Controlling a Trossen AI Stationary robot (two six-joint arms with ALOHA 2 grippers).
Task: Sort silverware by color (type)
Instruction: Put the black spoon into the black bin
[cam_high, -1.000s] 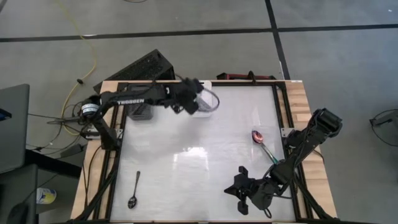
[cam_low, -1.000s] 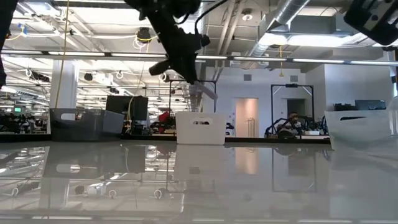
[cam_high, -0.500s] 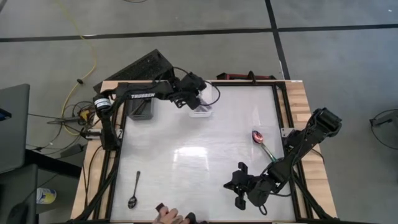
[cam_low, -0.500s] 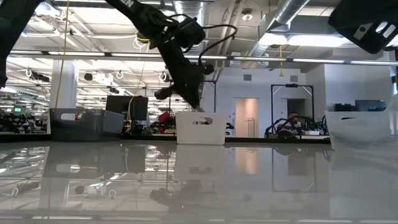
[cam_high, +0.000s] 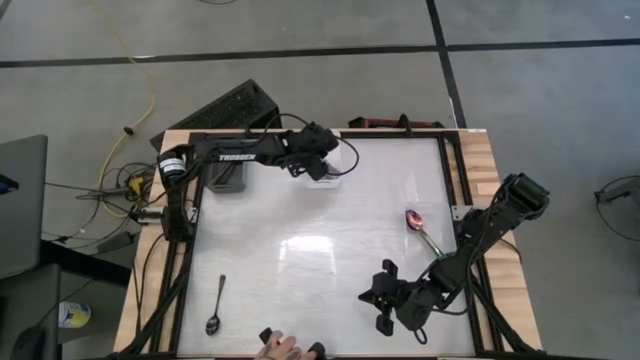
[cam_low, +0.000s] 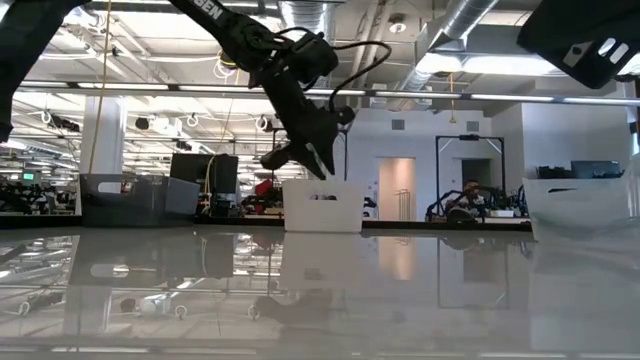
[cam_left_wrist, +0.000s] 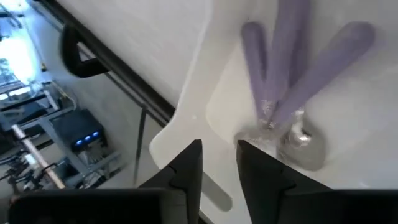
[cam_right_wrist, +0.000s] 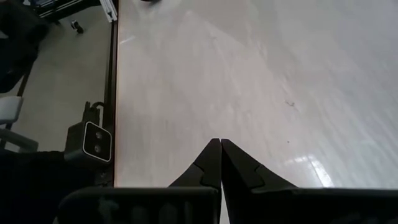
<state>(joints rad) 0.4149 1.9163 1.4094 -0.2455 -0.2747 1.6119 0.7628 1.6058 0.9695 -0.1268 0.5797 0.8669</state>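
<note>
On the white table (cam_high: 320, 250), the left end effector (cam_high: 322, 165) is a little open over the white bin (cam_high: 330, 172) with silver spoons (cam_left_wrist: 298, 140) inside; the right end effector (cam_high: 385, 300) hangs shut, and the left one lifting off crooked could bump the bin.

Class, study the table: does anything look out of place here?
Yes. A person's hand reaches over the table's near edge, inside the arms' working space. Two spoons are unsorted: a black spoon near the left front corner and a rainbow spoon on the right.

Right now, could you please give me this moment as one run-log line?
left claw: open over white bin | right claw: shut, idle | spoons on table: black, rainbow
</note>
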